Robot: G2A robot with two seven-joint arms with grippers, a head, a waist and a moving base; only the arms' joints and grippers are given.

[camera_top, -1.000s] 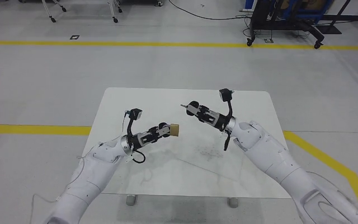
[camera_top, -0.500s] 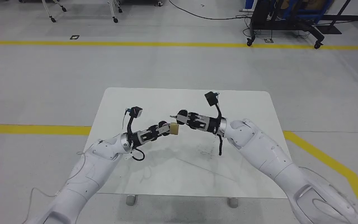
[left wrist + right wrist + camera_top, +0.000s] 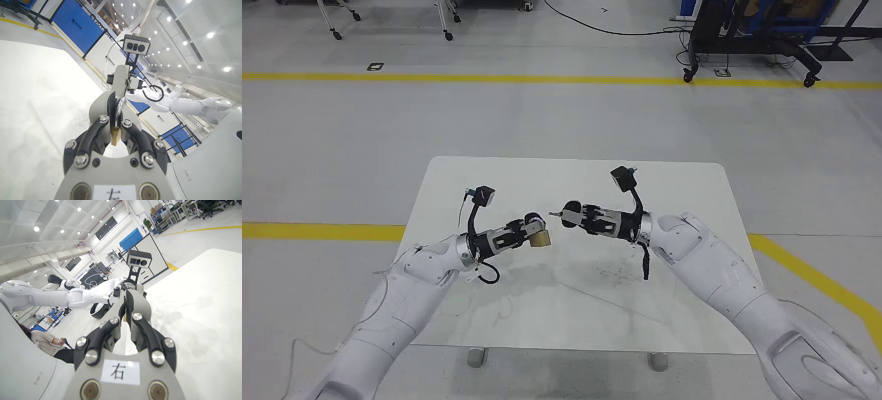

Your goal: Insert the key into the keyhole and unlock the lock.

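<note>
A brass padlock [image 3: 539,238] hangs above the middle of the white table [image 3: 682,300], with my left gripper [image 3: 530,233] shut on it. In the left wrist view the left gripper [image 3: 117,113] has its jaws closed on the padlock's silver shackle [image 3: 120,105], which points away from the wrist. My right gripper [image 3: 571,214] is shut on the key [image 3: 558,212], whose thin tip points at the padlock from a short gap away. In the right wrist view the right gripper [image 3: 125,303] has its pads pressed together; the key itself is hidden between them.
Both grippers are held above the table's middle, facing each other. The tabletop has scuff marks [image 3: 617,270] near its centre. Yellow floor lines [image 3: 322,231] run past the table, and wheeled racks [image 3: 752,40] stand far behind.
My right gripper has swung left and down with the key, ending close to the padlock. My left gripper has drawn the padlock slightly back.
</note>
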